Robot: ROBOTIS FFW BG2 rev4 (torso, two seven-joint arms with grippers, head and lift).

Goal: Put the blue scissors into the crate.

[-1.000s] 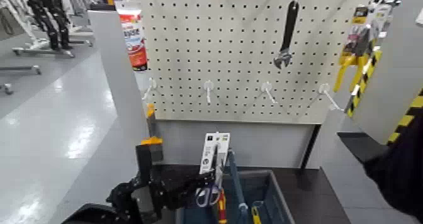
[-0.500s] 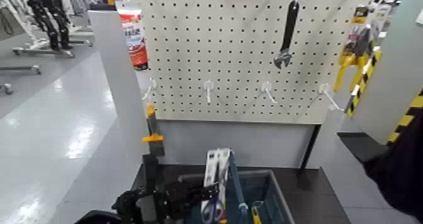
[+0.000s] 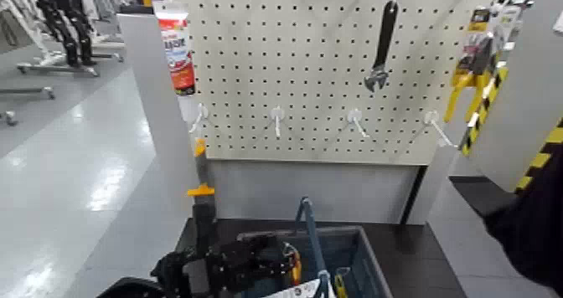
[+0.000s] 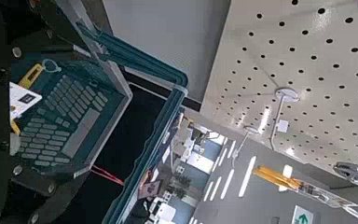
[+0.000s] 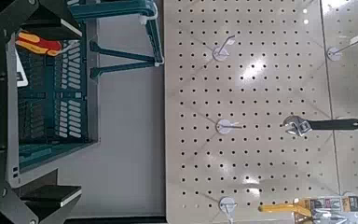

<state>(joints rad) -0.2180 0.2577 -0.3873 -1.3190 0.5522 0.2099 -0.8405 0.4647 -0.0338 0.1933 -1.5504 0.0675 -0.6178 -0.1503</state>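
The grey-blue crate (image 3: 358,249) stands low in the head view, its bar handle (image 3: 307,224) upright. Only the white card of the blue scissors (image 3: 299,290) shows there, lying low in the crate at the frame's bottom edge; the blue handles are hidden. The card also shows in the left wrist view (image 4: 22,97), on the crate's slatted floor (image 4: 65,117). My left gripper (image 3: 278,264) hangs over the crate's left rim, jaws wide apart, apart from the card. My right gripper (image 5: 7,112) is open and looks past the crate (image 5: 56,93) at the pegboard.
A red-and-yellow tool (image 3: 293,264) and a yellow-handled tool (image 3: 339,281) lie in the crate. Behind stands a white pegboard (image 3: 318,75) with a black wrench (image 3: 383,46), yellow pliers (image 3: 469,71) and bare hooks. A grey post (image 3: 159,109) is at the left.
The scissors card was held upright over the crate's left side, then sank, and now lies low in the crate. My left gripper has dropped slightly and no longer grips it.
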